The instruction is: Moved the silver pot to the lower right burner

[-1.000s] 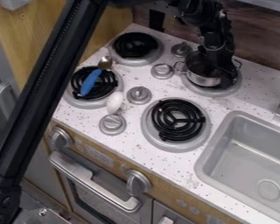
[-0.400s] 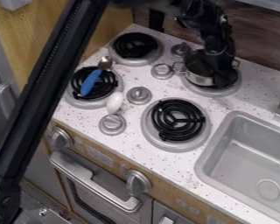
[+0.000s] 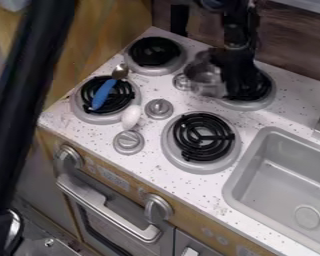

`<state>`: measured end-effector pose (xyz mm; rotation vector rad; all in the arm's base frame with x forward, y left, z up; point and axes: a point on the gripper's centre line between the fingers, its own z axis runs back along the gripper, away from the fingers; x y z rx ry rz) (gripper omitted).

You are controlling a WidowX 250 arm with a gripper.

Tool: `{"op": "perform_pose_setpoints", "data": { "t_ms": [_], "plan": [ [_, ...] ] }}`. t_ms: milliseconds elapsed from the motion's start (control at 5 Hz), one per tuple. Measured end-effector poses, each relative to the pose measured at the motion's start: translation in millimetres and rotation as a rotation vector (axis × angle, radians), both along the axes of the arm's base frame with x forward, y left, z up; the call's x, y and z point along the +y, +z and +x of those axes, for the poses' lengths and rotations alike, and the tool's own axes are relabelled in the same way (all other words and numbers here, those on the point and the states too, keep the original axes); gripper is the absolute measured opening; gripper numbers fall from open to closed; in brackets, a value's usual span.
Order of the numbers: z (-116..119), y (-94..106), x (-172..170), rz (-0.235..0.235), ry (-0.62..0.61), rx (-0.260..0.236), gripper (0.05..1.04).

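Four burners (image 3: 201, 136), one silver pot (image 3: 204, 80)

Speckled stovetop (image 3: 152, 156) carrying white egg (image 3: 131, 117), blue-handled spoon (image 3: 103, 95)

The black gripper (image 3: 231, 90) holds the silver pot (image 3: 204, 77) just left of the upper right burner's coil (image 3: 257, 89).
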<state>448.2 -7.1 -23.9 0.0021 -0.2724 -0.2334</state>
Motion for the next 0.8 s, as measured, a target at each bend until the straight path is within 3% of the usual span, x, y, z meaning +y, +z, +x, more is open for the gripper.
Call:
{"op": "perform_pose_setpoints", "data": {
  "t_ms": [200, 400, 600, 800],
  "plan": [
    [-43, -12.7, 14, 0.032, 0.016, 0.073, 0.071],
    [-78, -26.8, 16, 0.012, 0.029, 0.109, 0.071],
    [-95, -29.0, 3, -0.019, -0.005, 0.114, 0.071],
    [-94, -28.8, -8, -0.034, -0.034, 0.105, 0.071]
  ]
}}
